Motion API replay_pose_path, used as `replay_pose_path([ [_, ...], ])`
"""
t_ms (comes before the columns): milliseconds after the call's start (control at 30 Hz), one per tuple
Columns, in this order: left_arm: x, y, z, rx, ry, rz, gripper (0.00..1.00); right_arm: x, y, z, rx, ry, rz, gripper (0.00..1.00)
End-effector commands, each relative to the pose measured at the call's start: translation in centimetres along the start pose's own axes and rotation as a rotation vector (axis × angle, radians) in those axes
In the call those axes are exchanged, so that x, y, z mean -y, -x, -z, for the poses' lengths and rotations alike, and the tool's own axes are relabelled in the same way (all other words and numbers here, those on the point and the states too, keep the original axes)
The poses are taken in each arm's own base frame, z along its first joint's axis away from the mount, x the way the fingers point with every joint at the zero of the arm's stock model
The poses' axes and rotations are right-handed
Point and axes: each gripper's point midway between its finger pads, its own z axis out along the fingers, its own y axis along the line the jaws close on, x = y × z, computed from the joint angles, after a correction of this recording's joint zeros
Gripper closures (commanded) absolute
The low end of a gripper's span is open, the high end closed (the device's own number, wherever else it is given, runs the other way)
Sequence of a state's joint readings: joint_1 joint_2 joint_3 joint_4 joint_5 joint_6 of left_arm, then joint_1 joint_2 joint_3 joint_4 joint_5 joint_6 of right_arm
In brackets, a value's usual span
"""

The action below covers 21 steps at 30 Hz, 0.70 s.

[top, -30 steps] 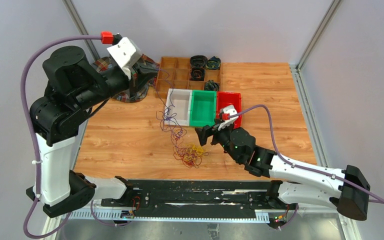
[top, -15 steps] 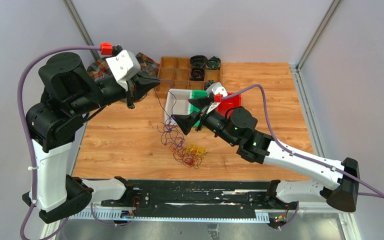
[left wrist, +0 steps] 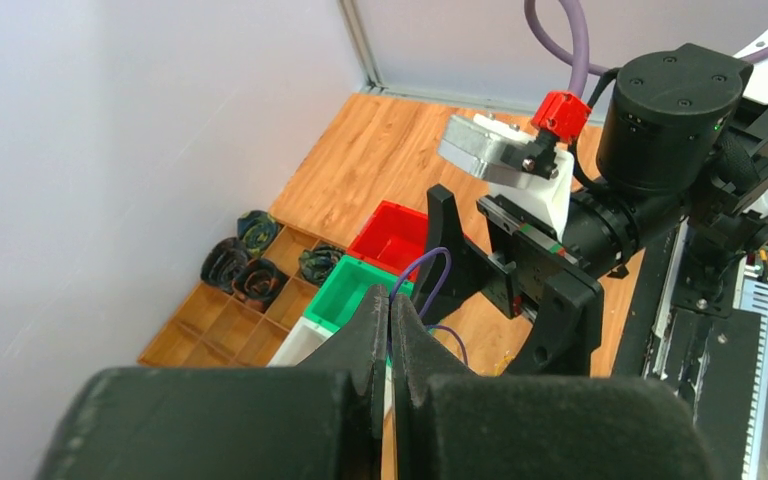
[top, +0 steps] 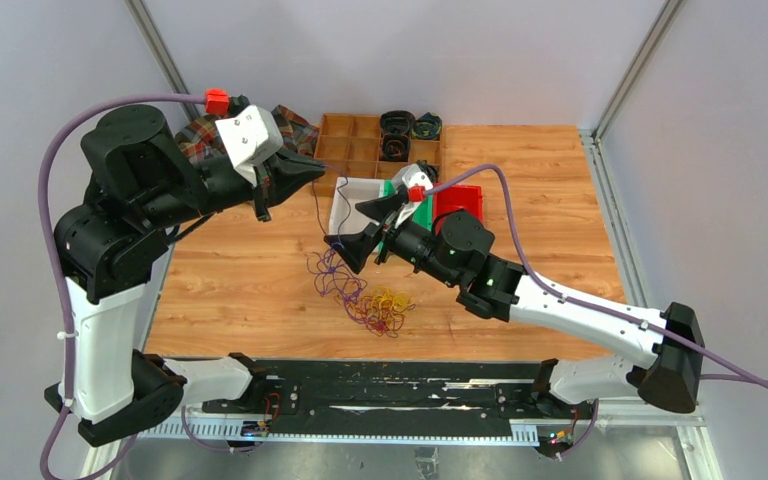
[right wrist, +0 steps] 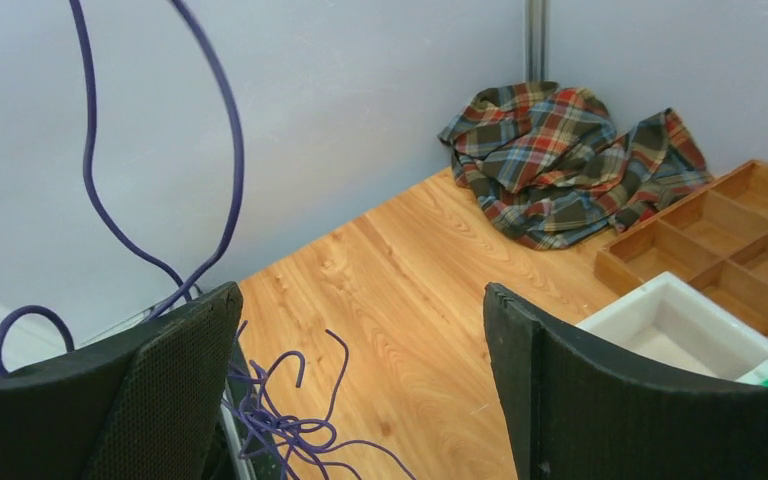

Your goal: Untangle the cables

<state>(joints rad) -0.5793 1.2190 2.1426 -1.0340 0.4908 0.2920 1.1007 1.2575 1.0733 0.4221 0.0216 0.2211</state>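
A wooden desk [top: 240, 270] fills the floor of the booth, with pale walls round it. The left arm [top: 120, 200] stands tall at the near left and bends over toward the middle; the right arm [top: 560, 305] reaches low from the near right, slanting across to the centre. At the far left corner lies a crumpled plaid cloth [top: 295, 125], and just beside it sits a wooden tray [top: 355, 140] of small compartments, a few on its right side holding dark coils [top: 397, 135]. In front of the tray three bins stand in a row, touching: white [top: 355, 205], green [top: 425, 210] and red [top: 460, 200], the green one largely hidden behind the right arm. The cables [top: 365, 300] lie on the desk in front of the white bin, a loose tangle with purple loops toward the left and red and yellow ones nearer the desk's front edge. The left gripper [top: 315, 167] is raised above the desk, near the tray's left end, its jaws pinched tight on a purple strand [left wrist: 430, 270] that hangs from the tips down to the tangle. The right gripper [top: 348, 226] hovers over the white bin's near corner with its jaws spread wide and nothing between them; the strand drops past just beside its left finger [right wrist: 160, 380].
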Motion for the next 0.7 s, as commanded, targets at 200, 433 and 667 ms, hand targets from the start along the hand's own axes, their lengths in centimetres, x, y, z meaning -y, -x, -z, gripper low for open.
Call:
replay_pose_path([
  [200,1.2,1.8,0.3,0.063,-0.063,-0.008,0.99,-3.7,0.0,-0.5,0.02,0.1,-0.039,0.12],
  [433,1.1,2.0,0.2,0.068,-0.066,-0.013,1.0,-3.6,-2.0,-2.1,-0.014,0.07,-0.034,0.14],
  [667,1.4,2.8,0.2,0.089,-0.085,-0.014,1.0,-2.5,-4.3,-3.4,-0.054,0.018,-0.017,0.16],
])
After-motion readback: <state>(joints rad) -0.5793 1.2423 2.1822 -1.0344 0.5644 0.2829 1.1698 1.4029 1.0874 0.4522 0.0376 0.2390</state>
